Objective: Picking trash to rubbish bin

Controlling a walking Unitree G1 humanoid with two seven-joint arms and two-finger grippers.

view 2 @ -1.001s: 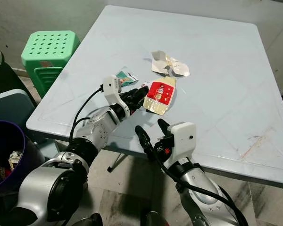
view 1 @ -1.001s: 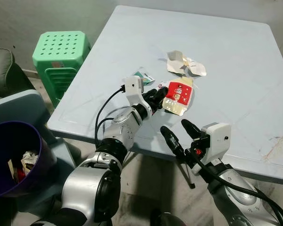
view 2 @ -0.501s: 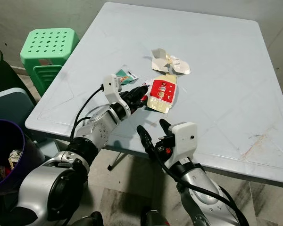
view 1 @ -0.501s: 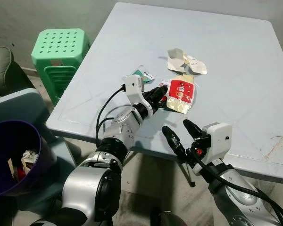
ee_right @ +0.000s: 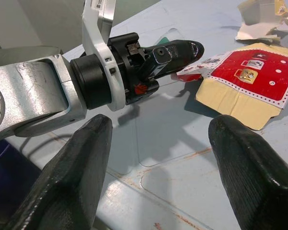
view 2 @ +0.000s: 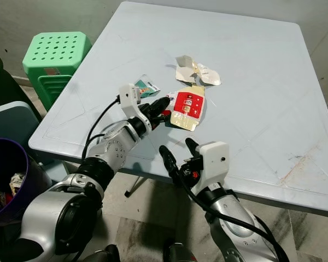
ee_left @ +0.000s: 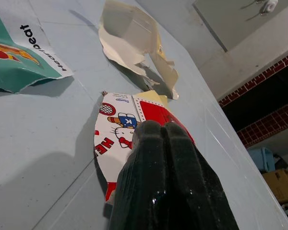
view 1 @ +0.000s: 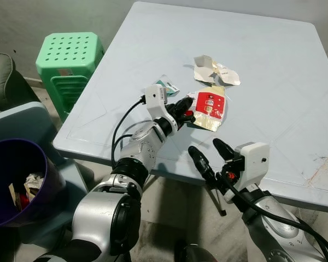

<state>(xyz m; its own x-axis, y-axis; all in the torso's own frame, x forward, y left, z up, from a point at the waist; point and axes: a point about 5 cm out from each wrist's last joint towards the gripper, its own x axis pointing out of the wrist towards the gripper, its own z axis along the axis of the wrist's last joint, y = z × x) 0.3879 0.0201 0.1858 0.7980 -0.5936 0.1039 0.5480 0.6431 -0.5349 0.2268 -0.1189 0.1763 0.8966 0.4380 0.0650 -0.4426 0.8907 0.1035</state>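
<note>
A flattened red and cream carton [view 1: 210, 105] lies on the pale blue table [view 1: 273, 109]. My left gripper [view 1: 185, 105] reaches over the table's front edge and is shut on nothing, its fingertips over the carton's left side, which lifts slightly off the surface. A teal wrapper [view 1: 167, 86] lies just left of that gripper. A torn cream wrapper [view 1: 214, 71] sits just beyond the carton. Lower down, in front of the table edge, my right gripper [view 1: 210, 153] hangs open with nothing between its fingers [ee_right: 86, 163].
A purple rubbish bin [view 1: 13, 180] holding some scraps stands on the floor at my lower left, beside a grey-blue seat [view 1: 22, 117]. A green plastic stool [view 1: 71, 54] stands by the table's left edge. The table's far and right parts are bare.
My left gripper's fingers have come together over the carton's left side, with nothing between them. The right arm has hardly moved. The camera has shifted slightly.
</note>
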